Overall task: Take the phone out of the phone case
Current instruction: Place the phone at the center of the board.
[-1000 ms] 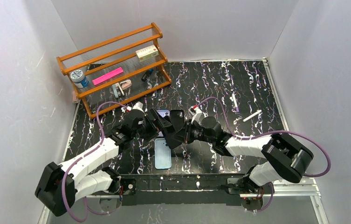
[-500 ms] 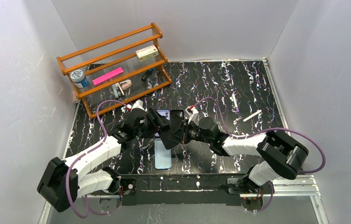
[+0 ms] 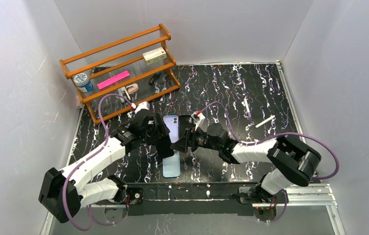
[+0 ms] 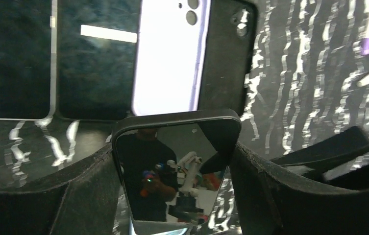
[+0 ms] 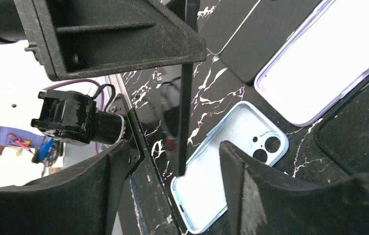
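A dark-screened phone [image 4: 172, 186] stands on edge between my left gripper's [image 4: 172, 152] fingers, which are shut on its two long sides. In the right wrist view the phone [image 5: 185, 107] shows edge-on between my right gripper's [image 5: 172, 147] open fingers, with a gap on each side. Flat on the table below lies the light blue phone case [image 5: 231, 166], empty and inside up, with its camera holes showing. From above, the left gripper [image 3: 165, 142] and right gripper [image 3: 181, 143] face each other over the case [image 3: 171, 165].
A lavender phone-shaped slab [image 3: 171, 120] and a black case [image 3: 186, 120] lie just beyond the grippers. Two dark flat slabs [image 4: 15, 58] lie to their left. A wooden rack [image 3: 118, 68] with small items stands at the back left. Two white pens [image 3: 264, 121] lie at the right.
My left gripper closed on the phone, then my right gripper opened and let go of it. Both grippers shifted slightly to the left, uncovering the lavender slab.
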